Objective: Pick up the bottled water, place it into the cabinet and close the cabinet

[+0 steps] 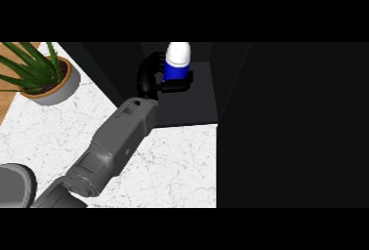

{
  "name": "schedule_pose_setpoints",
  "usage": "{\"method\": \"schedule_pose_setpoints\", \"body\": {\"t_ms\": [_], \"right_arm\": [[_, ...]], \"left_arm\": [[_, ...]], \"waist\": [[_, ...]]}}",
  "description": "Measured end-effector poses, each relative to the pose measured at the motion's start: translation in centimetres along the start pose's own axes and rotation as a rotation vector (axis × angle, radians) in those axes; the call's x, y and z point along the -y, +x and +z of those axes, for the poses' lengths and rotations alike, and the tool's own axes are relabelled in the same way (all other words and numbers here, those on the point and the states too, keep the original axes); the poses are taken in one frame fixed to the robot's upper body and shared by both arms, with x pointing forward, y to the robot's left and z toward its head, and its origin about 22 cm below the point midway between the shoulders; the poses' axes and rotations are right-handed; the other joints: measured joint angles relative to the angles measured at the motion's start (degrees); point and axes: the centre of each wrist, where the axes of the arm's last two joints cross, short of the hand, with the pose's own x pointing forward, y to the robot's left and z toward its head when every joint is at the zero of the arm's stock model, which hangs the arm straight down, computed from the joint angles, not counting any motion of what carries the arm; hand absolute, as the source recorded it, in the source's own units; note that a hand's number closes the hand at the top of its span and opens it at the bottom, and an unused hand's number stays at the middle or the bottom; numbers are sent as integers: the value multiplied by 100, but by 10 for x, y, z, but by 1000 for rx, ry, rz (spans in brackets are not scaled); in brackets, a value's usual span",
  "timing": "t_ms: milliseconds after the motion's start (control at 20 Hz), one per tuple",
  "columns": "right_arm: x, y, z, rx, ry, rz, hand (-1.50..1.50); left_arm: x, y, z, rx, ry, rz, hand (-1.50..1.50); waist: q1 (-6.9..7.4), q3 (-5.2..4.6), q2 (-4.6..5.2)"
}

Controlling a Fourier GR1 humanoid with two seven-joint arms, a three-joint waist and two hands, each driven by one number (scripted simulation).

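The bottled water (177, 61), white with a blue label, stands upright within the dark opening of the cabinet (196, 105). My left hand (148, 77) is curled round its lower part, thumb and fingers (176, 86) wrapping the label's base. The grey left forearm (115, 141) stretches up from the lower left to the cabinet. Whether the bottle's base rests on the cabinet floor is hidden by the hand. A grey rounded piece of the left arm (14, 185) shows at the lower left edge; the right hand is out of sight.
A potted green plant (43, 73) in a grey pot stands at the upper left on the white marble counter (169, 161). A large black panel (288, 122), apparently the cabinet's open door, fills the right side.
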Motion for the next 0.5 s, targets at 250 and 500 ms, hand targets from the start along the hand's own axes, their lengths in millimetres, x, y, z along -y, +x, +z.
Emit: {"method": "schedule_pose_setpoints", "body": {"t_ms": [250, 500], "right_arm": [[1, -2, 1, 3, 13, -8, -150], [1, -4, 3, 9, 23, -21, -150]], "left_arm": [[-7, -1, -8, 28, 37, -64, -150], [-10, 2, -13, 81, 74, -150, -150]], "waist": [[-65, -1, 19], [-129, -1, 41]]}}
